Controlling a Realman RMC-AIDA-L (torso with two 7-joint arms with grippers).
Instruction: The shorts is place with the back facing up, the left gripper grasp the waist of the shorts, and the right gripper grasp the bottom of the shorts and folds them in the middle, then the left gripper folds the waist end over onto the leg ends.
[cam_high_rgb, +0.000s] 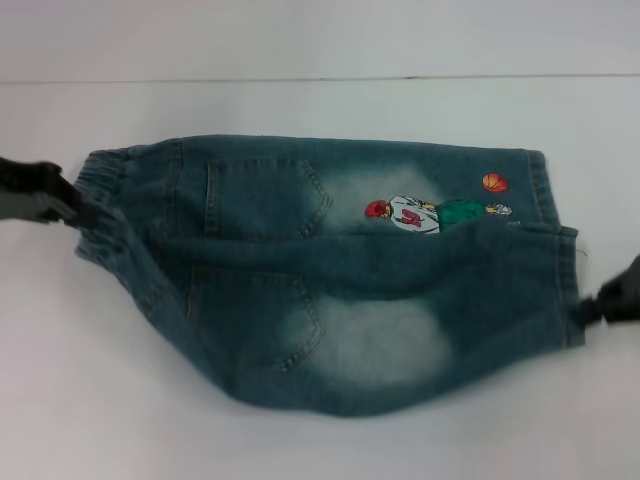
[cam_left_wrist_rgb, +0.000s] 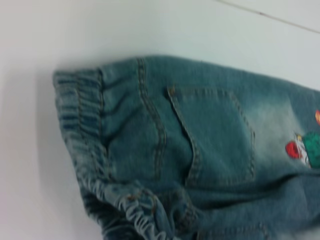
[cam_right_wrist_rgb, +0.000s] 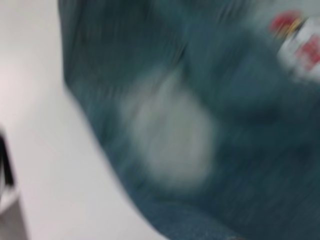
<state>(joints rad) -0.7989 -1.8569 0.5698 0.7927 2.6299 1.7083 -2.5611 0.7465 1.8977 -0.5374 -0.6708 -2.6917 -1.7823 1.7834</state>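
Note:
The denim shorts (cam_high_rgb: 340, 270) lie back up across the white table, with the ruffled waist (cam_high_rgb: 105, 200) on the left and the leg ends (cam_high_rgb: 555, 230) on the right. My left gripper (cam_high_rgb: 78, 212) is at the waist and my right gripper (cam_high_rgb: 588, 308) at the near leg's hem. Each is shut on the cloth. The near half hangs sagging between them and overlaps the far half, partly covering the cartoon (cam_high_rgb: 430, 212). The left wrist view shows the waistband (cam_left_wrist_rgb: 80, 120) and a back pocket (cam_left_wrist_rgb: 215, 135). The right wrist view shows blurred denim (cam_right_wrist_rgb: 200, 125), part of the cartoon and the table.
The bare white table (cam_high_rgb: 300, 440) surrounds the shorts, and its back edge (cam_high_rgb: 320, 78) runs across the far side. Nothing else stands on it.

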